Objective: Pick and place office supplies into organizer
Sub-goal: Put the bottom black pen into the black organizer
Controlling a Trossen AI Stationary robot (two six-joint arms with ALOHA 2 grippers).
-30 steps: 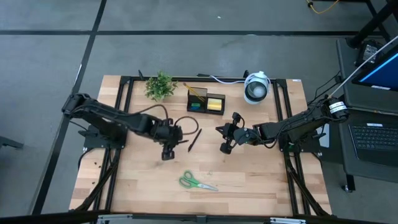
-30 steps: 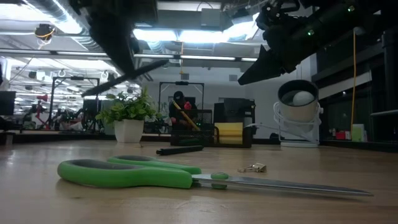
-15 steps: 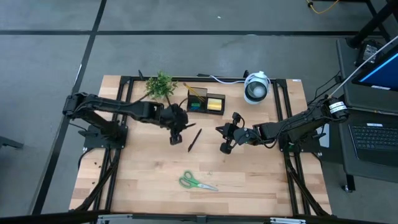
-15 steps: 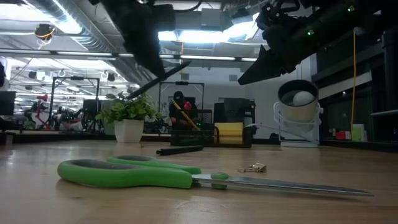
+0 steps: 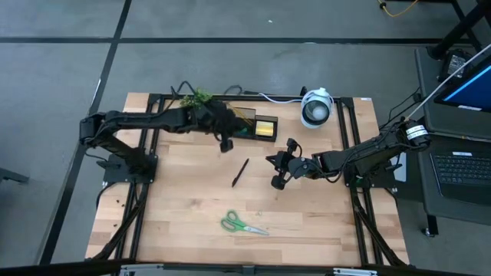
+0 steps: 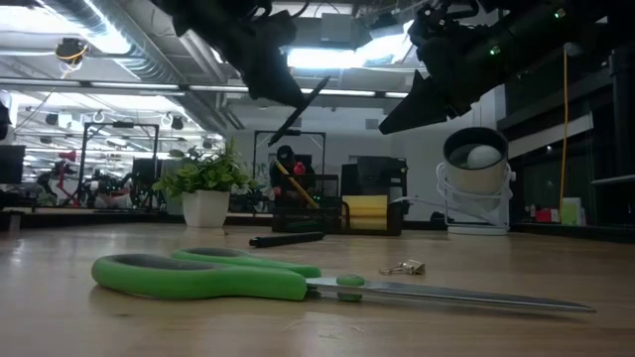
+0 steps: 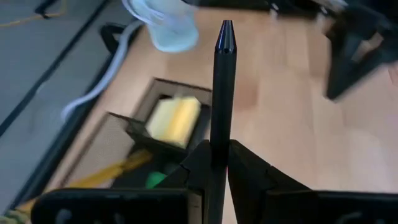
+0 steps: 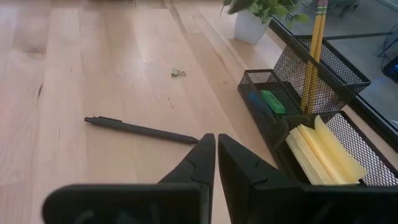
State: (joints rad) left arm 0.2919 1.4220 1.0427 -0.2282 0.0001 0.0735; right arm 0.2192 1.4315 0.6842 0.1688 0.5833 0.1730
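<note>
one black pen (image 7: 222,93) stands clamped between the left fingers (image 7: 249,177) above the organizer (image 7: 140,134).

The organizer (image 5: 255,126) stands at the tabletop's (image 5: 184,222) far edge, between the potted plant (image 5: 201,97) on its left and the round device (image 5: 315,106) on its right. Sticky notes (image 8: 323,155) sit in its right compartment, a pencil (image 8: 314,50) upright in another. One pen (image 5: 240,172) lies mid-tabletop, scissors (image 5: 243,225) nearer the front edge. The left gripper (image 5: 224,135) holds another pen (image 7: 221,87) just left of the organizer.
</note>
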